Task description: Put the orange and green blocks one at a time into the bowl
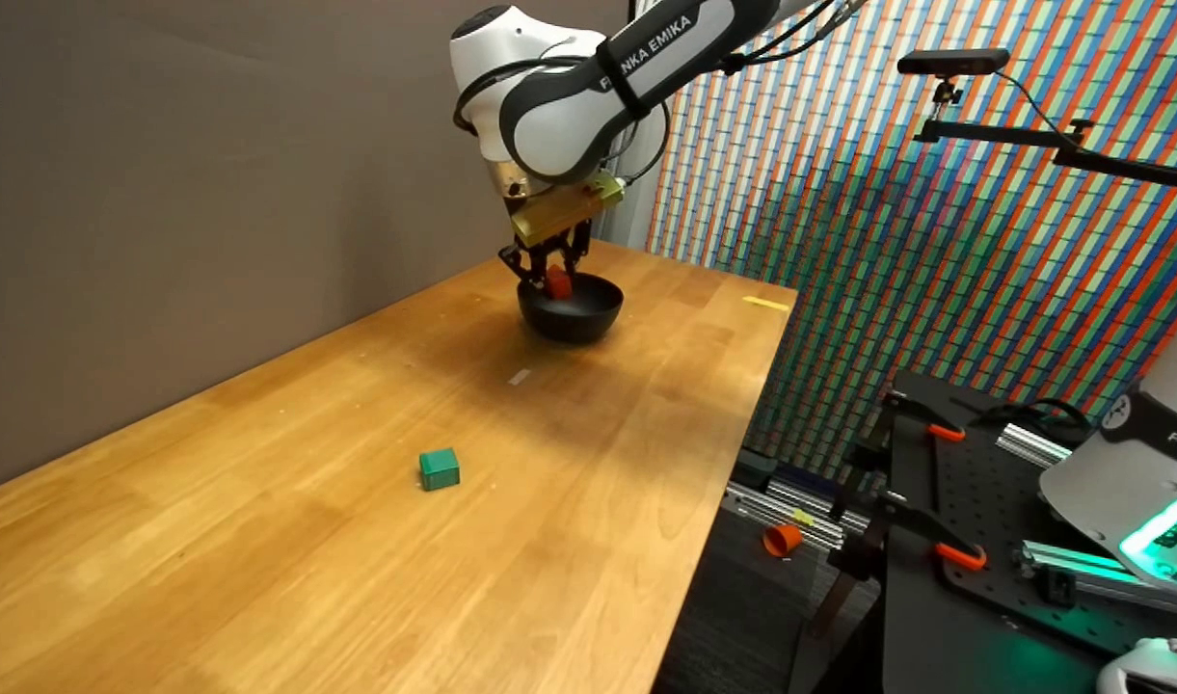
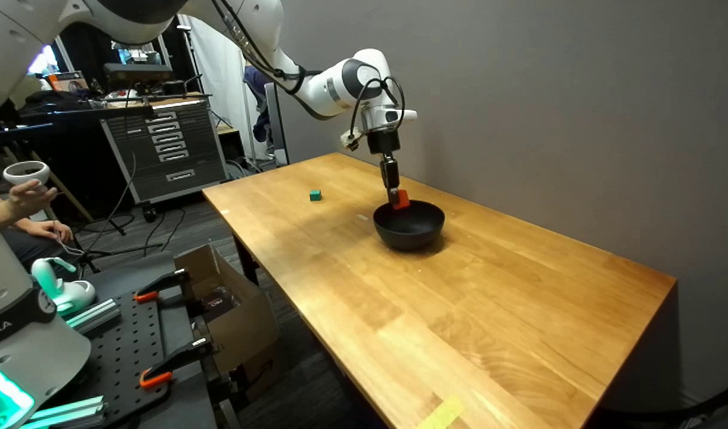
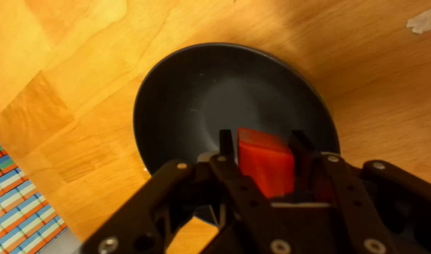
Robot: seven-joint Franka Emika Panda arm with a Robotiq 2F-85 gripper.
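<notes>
The orange block [image 1: 557, 282], reddish in tone, is between my gripper's [image 1: 555, 274] fingers in both exterior views [image 2: 402, 199]. It sits tilted at rim height over the black bowl [image 1: 571, 326], above its floor. In the wrist view the orange block [image 3: 266, 165] lies between the fingertips [image 3: 261, 139]. A thin gap shows beside the left fingertip; lower contact is hidden by the finger linkage. The inside of the bowl [image 3: 169, 91] looks bare where it shows. The green block [image 1: 440, 470] stands on the table apart from the bowl, in both exterior views [image 2: 315, 195], outside the wrist view.
The wooden table [image 1: 376, 569] runs along a grey wall [image 1: 212, 173]. A small pale tape strip [image 1: 519, 377] lies near the bowl. Yellow tape [image 1: 766, 303] is near the table's edge. A person's hand [image 2: 27, 196] holds a white cup or small bowl off the table.
</notes>
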